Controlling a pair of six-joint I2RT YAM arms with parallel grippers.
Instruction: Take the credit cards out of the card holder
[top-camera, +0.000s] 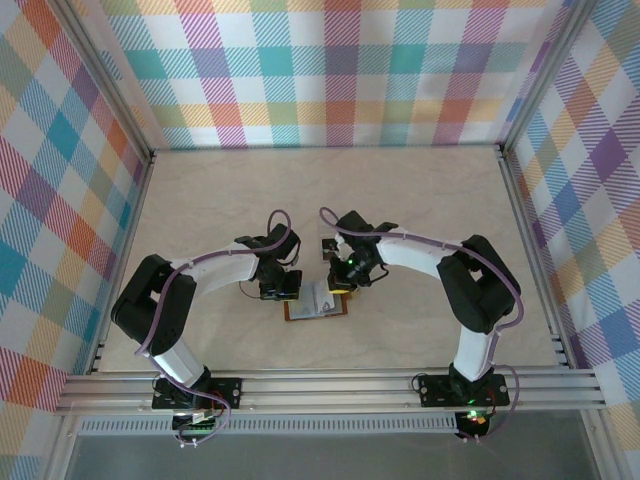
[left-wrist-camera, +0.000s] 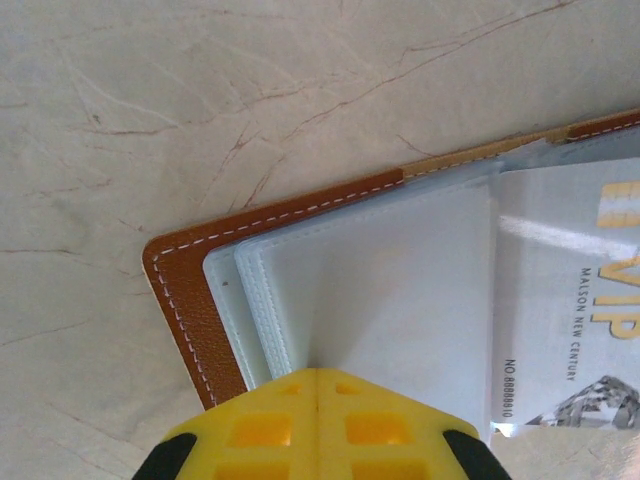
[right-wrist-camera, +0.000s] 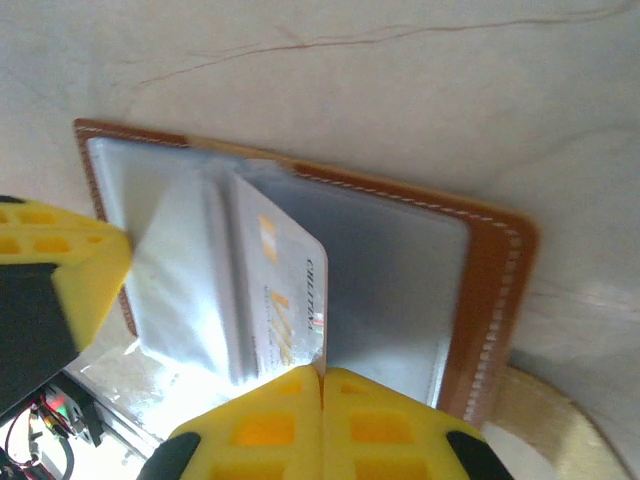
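Observation:
The brown card holder (top-camera: 316, 308) lies open on the table between both arms. In the left wrist view its stitched corner (left-wrist-camera: 180, 290) shows, with clear sleeves fanned out. My left gripper (left-wrist-camera: 318, 372) is shut at the card holder's edge, holding it down. A whitish credit card (left-wrist-camera: 565, 300) printed with VIP sits in the sleeves to the right. In the right wrist view my right gripper (right-wrist-camera: 322, 372) is shut on the edge of that whitish card (right-wrist-camera: 285, 290), which stands upright out of the open card holder (right-wrist-camera: 498, 290). The grippers (top-camera: 283, 290) (top-camera: 345, 281) flank the card holder.
Plaid walls and an aluminium frame (top-camera: 330, 385) close in the pale marbled table (top-camera: 330, 190). A small grey flat piece (top-camera: 327, 243) lies just beyond the right gripper. A tan rounded tab (right-wrist-camera: 540, 425) sticks out past the card holder's edge. My left finger (right-wrist-camera: 60, 270) is close to the left of the card.

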